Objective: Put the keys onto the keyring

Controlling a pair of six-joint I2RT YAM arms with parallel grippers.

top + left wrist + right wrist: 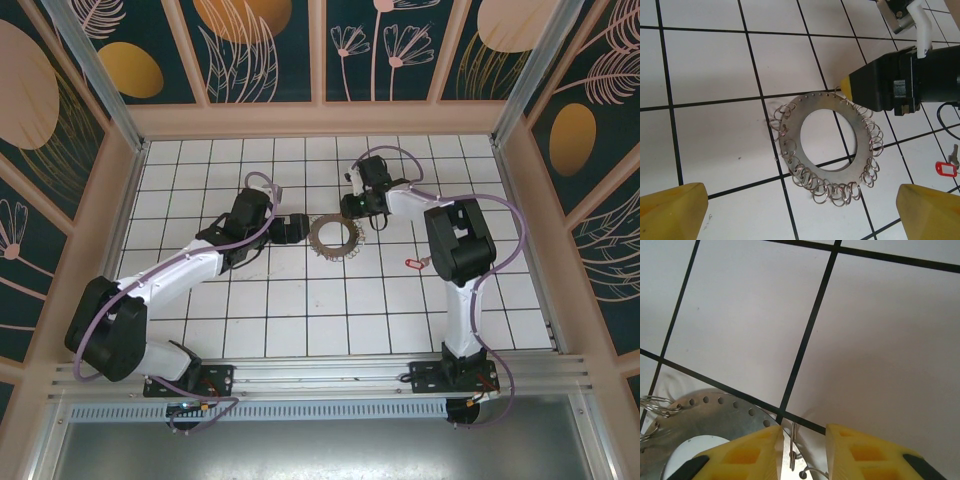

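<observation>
Keyring (333,236): flat on the table (250,320) at its middle, between our two grippers. We judge it stiff, light and slippery, best taken at the rim.

Key (410,263): red tag, lying well apart to the right. Tiny; we would take it by the tag.

Left gripper (802,212): spread wide, empty, just beside the keyring.

Right gripper (805,450): fingers narrowly apart astride one rim loop (792,445), no pinch visible.

Unclear: we cannot make out the key's blade.
</observation>
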